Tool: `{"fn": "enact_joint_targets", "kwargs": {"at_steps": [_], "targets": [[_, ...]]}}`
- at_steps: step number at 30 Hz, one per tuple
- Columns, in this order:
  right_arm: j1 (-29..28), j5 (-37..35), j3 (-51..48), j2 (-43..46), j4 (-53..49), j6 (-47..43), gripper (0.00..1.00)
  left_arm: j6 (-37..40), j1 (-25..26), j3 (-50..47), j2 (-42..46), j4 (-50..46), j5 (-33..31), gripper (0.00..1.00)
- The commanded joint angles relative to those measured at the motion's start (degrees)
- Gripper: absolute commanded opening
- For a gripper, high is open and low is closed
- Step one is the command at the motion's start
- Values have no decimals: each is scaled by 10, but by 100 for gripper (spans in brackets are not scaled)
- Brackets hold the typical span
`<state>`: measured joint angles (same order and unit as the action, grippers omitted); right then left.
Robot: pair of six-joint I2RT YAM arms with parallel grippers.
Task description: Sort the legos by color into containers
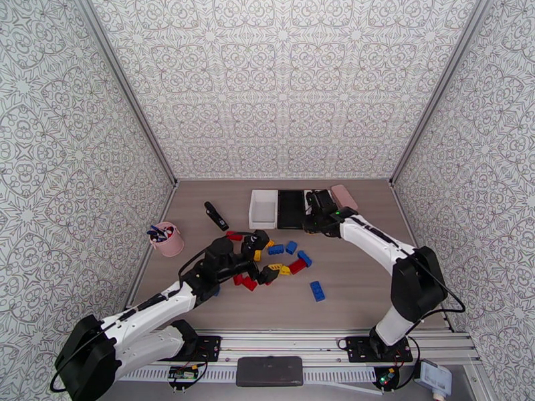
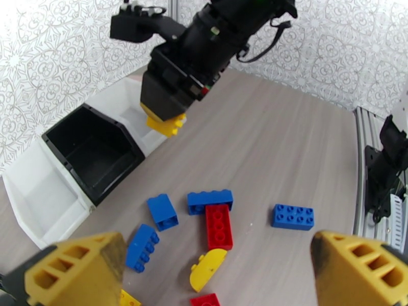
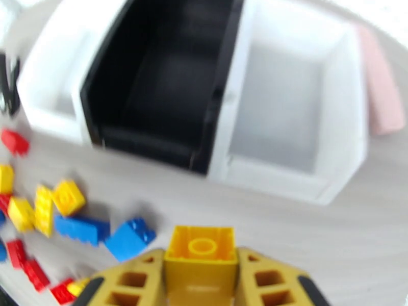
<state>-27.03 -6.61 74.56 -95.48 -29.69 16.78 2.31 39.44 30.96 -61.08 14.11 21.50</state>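
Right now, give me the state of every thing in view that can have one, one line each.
Left claw: open, empty.
Right claw: shut on a yellow studded plastic brick.
Black rectangular plastic tray: empty.
Left white rectangular plastic tray: empty.
Right white rectangular plastic tray: empty.
Red, blue and yellow loose legos: scattered, none in a tray.
Pink cup: upright, holding pens.

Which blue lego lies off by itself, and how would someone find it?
Find the three trays lined up at the back, then come forward past the heap of legos. The blue lego lies alone on the heap's near side, toward the right arm: a two-by-four, studs up, touching nothing.
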Motion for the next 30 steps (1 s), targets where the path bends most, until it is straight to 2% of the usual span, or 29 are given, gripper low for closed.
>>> {"fn": "enact_joint_targets", "kwargs": {"at_steps": [1,7,14,16,20,23,26,30], "targets": [[28,-27,3,-12,78,14,28,-23,4,9,-2,20,-34,100],[63,-46,50,-88,136,8,27,-23,4,11,7,-2,-51,99],[85,-38,121,-184,142,-7,27,-19,5,8,15,-13,-68,100],[89,-36,121,-182,145,-7,34,-16,6,7,17,-12,-61,100],[89,-27,83,-134,166,-16,56,-17,8,6,25,-21,-69,100],[89,-1,35,-82,185,-31,67,-13,8,5,27,-24,-101,100],[88,27,-11,-30,181,-43,73,-5,8,3,29,-21,-94,100],[76,71,-46,19,127,-71,77,22,6,-2,32,-23,-28,100]]}}
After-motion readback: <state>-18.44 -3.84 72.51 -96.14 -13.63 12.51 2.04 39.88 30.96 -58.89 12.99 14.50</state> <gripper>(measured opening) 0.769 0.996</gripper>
